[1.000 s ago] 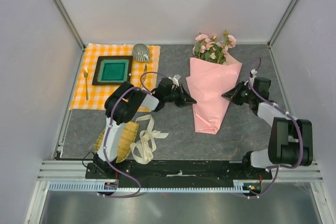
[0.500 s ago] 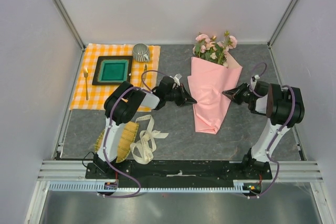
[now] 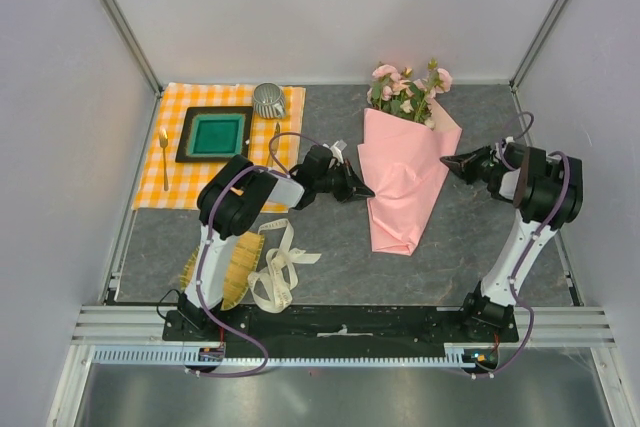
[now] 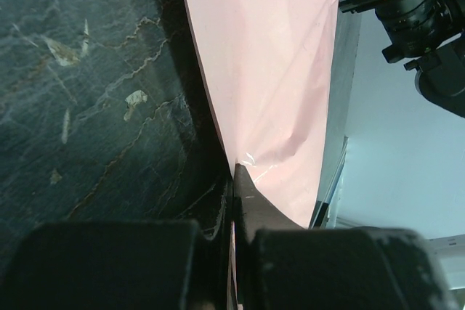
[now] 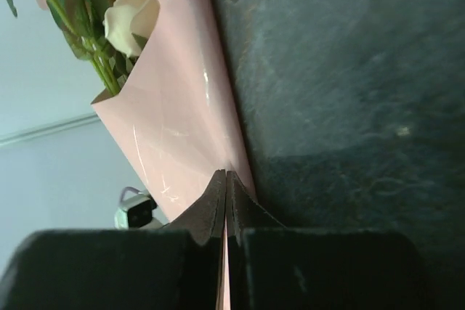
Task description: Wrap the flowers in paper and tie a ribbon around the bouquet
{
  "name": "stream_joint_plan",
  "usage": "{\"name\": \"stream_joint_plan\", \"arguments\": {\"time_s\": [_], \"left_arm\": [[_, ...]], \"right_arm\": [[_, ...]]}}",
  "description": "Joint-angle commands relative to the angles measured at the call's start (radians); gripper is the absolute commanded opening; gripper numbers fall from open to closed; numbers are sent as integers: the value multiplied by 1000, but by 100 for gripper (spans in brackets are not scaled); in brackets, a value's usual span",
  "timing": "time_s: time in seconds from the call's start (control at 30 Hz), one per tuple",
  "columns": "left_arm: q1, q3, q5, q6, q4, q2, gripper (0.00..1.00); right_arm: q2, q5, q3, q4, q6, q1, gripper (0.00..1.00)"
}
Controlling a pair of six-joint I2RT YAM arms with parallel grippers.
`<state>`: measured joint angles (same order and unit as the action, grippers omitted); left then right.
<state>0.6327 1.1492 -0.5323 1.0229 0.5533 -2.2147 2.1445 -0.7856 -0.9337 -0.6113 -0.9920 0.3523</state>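
Note:
The bouquet lies on the dark table, its pink paper [image 3: 405,182] folded into a cone that narrows toward me. The pale pink flowers [image 3: 405,87] stick out of the far end. My left gripper [image 3: 366,192] sits at the cone's left edge, shut on the paper [image 4: 269,70], with a pink sliver showing between its fingers. At the cone's upper right edge my right gripper [image 3: 447,160] is shut on the paper [image 5: 182,121], below a cream bloom and green stems [image 5: 127,12]. The cream ribbon [image 3: 275,267] lies loosely looped near the left arm's base, untouched.
An orange-checked cloth [image 3: 215,172] at the back left carries a green tray [image 3: 215,134], a metal cup [image 3: 268,100] and a fork [image 3: 163,152]. A yellow-green bamboo mat [image 3: 225,267] lies under the left arm beside the ribbon. White walls enclose the table.
The right gripper has shifted farther back along the cone's right edge and shut there, its arm rising upright. The left gripper and bouquet have barely moved.

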Motion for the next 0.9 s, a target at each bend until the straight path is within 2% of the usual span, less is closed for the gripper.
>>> {"name": "stream_joint_plan", "arguments": {"time_s": [0.0,0.07,0.17,0.37,0.5,0.63,0.73,0.77,0.8,0.83,0.87], "left_arm": [[-2,-20,35,-47,-55,29,2],[-4,-22,32,-44,-55,33,2],[-4,-23,31,-37,-55,33,2],[-4,-28,12,-17,-46,38,2],[-4,-28,8,-17,-47,52,2],[-4,-23,2,-21,-55,49,2],[-4,-11,-3,-20,-66,32,2],[-4,-6,-3,-15,-66,27,2],[-4,3,0,-17,-70,18,2],[-4,7,-1,-15,-78,13,2],[-5,7,-3,-14,-76,7,2]], "right_arm": [[124,213,-69,71,-52,-3,0],[132,246,-83,106,-86,-12,0],[132,318,-160,278,-112,-25,0],[150,394,-249,421,-221,-33,0],[144,434,-238,424,-312,-33,0],[164,437,-221,290,-393,-30,1],[163,436,-328,346,-272,-21,2],[157,437,-421,385,-201,-21,4],[147,427,-477,436,-53,-24,6],[138,425,-532,567,28,-24,9],[123,424,-598,609,88,-32,19]]}}
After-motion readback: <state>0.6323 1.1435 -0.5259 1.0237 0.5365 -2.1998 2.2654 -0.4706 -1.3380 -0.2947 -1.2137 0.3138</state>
